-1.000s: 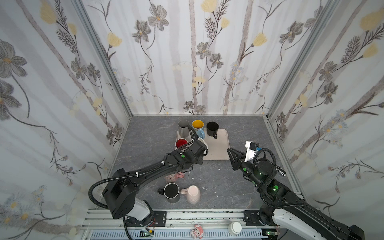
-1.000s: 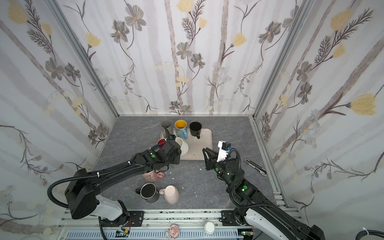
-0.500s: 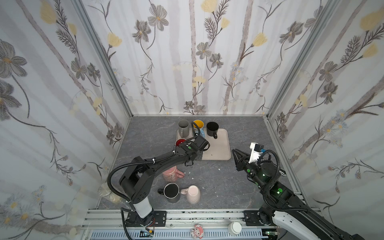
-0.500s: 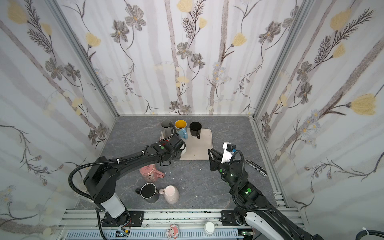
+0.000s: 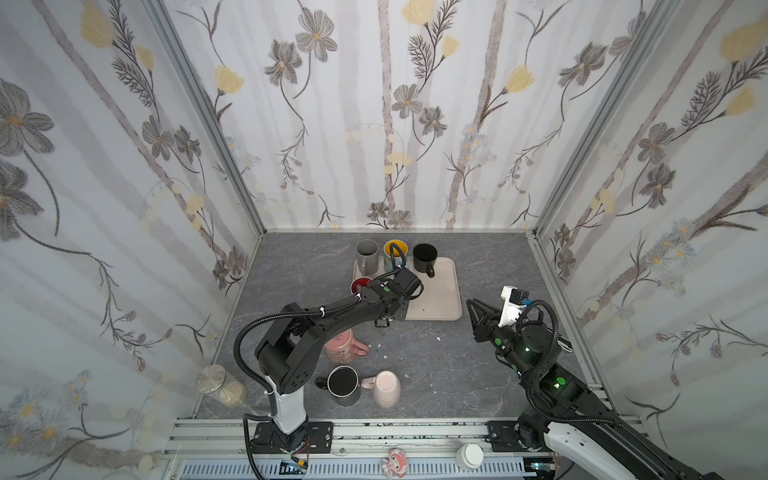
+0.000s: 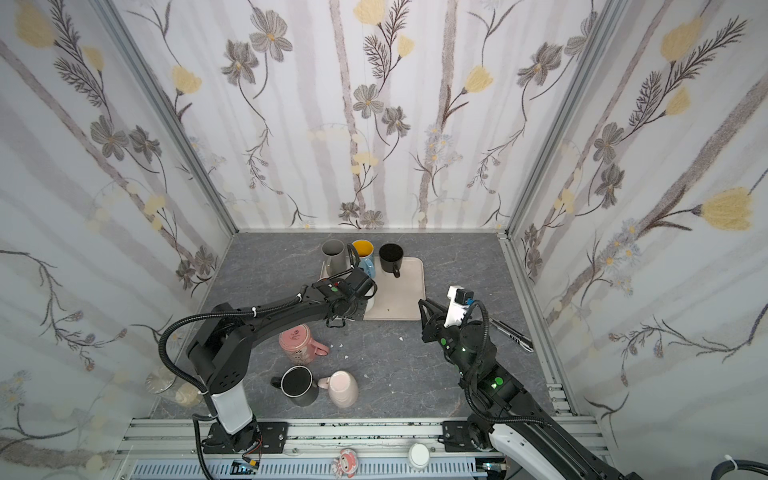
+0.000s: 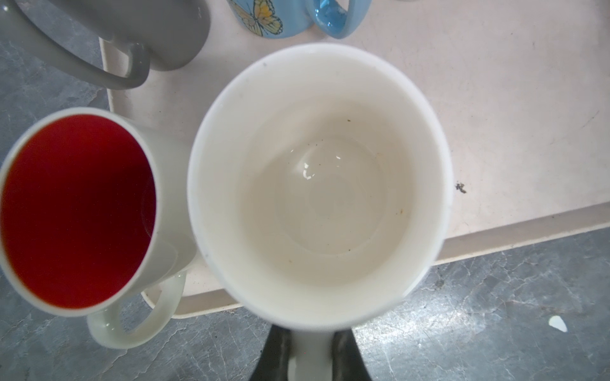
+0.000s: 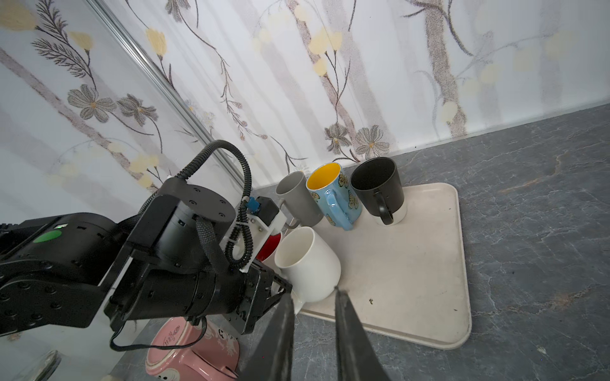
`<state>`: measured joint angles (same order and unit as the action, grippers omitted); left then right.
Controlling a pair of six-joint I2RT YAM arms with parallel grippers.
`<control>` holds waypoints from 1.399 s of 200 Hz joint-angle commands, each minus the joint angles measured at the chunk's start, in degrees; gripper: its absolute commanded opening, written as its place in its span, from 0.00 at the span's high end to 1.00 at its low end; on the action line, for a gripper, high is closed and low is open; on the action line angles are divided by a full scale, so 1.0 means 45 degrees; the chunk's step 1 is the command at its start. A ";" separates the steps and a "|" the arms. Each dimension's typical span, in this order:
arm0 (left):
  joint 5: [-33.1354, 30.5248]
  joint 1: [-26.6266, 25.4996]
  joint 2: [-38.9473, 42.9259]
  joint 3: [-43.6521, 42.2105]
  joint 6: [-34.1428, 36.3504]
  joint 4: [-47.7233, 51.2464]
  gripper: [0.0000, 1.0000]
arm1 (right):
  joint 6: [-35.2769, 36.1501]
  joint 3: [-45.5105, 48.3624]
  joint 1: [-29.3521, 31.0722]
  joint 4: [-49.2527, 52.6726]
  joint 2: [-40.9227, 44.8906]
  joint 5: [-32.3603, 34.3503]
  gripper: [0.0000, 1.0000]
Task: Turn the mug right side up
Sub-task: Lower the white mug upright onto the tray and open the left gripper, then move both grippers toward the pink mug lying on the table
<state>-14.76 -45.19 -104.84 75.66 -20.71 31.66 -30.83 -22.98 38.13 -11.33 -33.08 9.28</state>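
Standing upright, white mug (image 7: 317, 184), handle (image 7: 308, 339) inside the clamped left gripper (image 7: 310, 358).

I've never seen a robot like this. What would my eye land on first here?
Most striking is the left gripper pinching the handle of a white mug, which stands mouth up on the near corner of the beige tray. Behind it a grey mug, a blue butterfly mug and a black mug line the tray's far edge, all boxed in by flowered wallpaper.
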 commanded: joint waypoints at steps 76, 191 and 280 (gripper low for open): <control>-0.0385 0.0188 -0.0210 0.0062 0.0157 -0.0398 0.97 | -0.0015 0.0088 -0.0153 -0.0280 0.0077 -0.0245 0.76; 0.0357 0.0249 0.1266 -0.0807 -0.0076 -0.1483 0.54 | -0.0074 0.0055 -0.0225 -0.0185 -0.0103 -0.0688 0.39; 0.2259 0.0131 0.6271 -0.4269 -0.0913 -0.6004 0.31 | 0.0226 -0.0069 -0.0159 -0.1623 -0.2740 -0.3765 0.34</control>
<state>-6.42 -44.53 -81.97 60.40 -22.65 15.05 -30.72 -22.65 37.15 -13.50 -41.98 -1.69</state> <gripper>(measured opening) 0.669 0.654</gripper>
